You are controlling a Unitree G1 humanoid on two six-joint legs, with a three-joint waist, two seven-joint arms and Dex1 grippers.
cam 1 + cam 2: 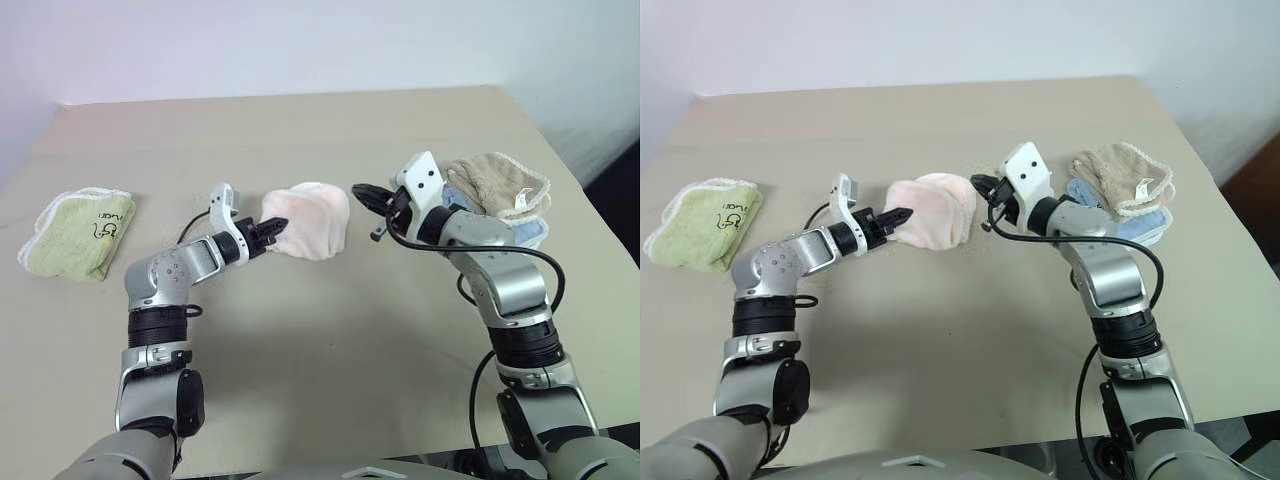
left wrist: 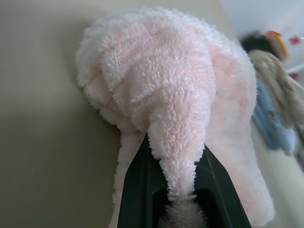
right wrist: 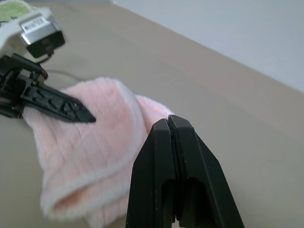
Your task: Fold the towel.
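The pale pink towel [image 1: 312,218] lies bunched and partly folded over in the middle of the tan table [image 1: 320,350]. My left gripper [image 1: 272,232] is shut on the towel's left edge. In the left wrist view a ridge of pink terry [image 2: 166,95] is pinched between its black fingers [image 2: 135,190]. My right gripper [image 1: 358,190] hovers at the towel's right edge. Its fingers [image 3: 152,180] are pressed together with nothing between them, their tips just in front of the towel's white hem [image 3: 133,142].
A folded light green cloth [image 1: 78,232] lies at the left of the table. A beige cloth with white trim [image 1: 497,185] sits on a light blue cloth [image 1: 532,233] at the right, close behind my right arm. The table's far right corner is close to them.
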